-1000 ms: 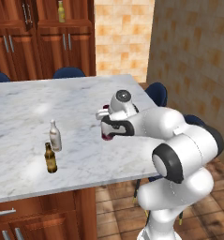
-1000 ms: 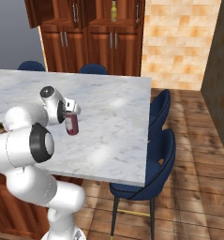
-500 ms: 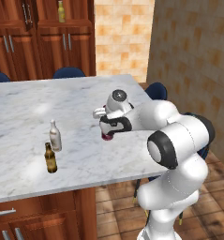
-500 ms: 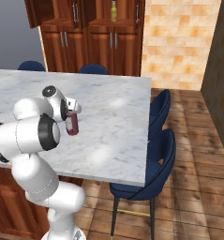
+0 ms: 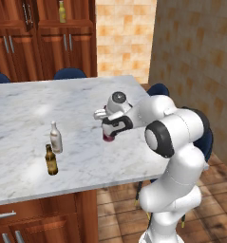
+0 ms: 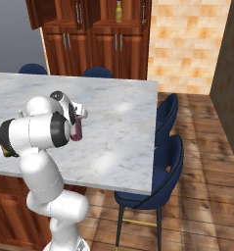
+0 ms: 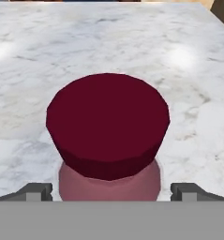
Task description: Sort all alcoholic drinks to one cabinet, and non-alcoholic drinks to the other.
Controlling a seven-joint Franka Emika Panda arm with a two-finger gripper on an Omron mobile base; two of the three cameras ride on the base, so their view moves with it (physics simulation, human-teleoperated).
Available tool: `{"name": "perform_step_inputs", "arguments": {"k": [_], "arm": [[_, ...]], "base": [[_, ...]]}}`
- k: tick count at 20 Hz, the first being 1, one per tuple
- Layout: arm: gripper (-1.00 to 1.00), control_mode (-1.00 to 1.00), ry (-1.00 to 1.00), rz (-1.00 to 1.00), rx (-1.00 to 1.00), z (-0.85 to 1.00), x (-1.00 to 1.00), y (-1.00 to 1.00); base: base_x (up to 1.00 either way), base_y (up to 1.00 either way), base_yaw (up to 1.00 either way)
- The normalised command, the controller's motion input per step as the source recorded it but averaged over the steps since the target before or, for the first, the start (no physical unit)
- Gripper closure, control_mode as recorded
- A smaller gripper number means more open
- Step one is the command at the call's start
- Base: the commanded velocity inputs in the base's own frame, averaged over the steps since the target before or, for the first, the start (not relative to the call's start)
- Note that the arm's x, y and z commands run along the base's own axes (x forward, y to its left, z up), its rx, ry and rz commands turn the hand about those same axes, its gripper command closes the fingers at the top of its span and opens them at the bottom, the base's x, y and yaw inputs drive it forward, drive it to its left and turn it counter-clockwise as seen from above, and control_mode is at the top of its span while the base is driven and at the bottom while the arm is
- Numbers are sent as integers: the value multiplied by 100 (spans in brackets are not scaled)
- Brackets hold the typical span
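The maroon bottle (image 5: 108,136) (image 6: 78,130) with its dark maroon cap stands on the marble counter (image 5: 24,104), close to the right edge. My gripper (image 5: 110,127) (image 6: 77,117) (image 7: 111,190) is at the bottle's top, open. Its fingertips (image 7: 38,190) flank the pinkish part below the cap with gaps on both sides. Further left stand the pale whitish bottle (image 5: 55,137) and the amber bottle (image 5: 51,160). The yellow bottle (image 5: 61,11) (image 6: 119,11) stands on a shelf of the reddish-brown cabinet (image 5: 39,42) (image 6: 99,44).
Two blue chairs (image 6: 165,117) stand along the counter's right side, and more blue chairs (image 5: 70,73) at its far side. A brick wall (image 5: 124,38) rises behind. The counter's front edge (image 5: 62,187) lies near the two small bottles.
The hand has sunk a little over the maroon bottle while the elbow swung away from the camera. The bottles have stayed put and the jaws have stayed wide.
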Motion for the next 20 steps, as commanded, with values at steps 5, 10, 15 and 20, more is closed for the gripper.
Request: {"name": "perform_step_inputs", "arguments": {"k": [5,10,15,20], "arm": [[-100,-100,-7,0,0,-16,22,0],[100,-100,-3,0,0,-6,3,0],[100,-100,2,0,0,27,-5,-5],[100,-100,2,0,3,98,-32,-12]], "base": [[0,0,0],[0,0,0],[0,0,0],[0,0,0]]}}
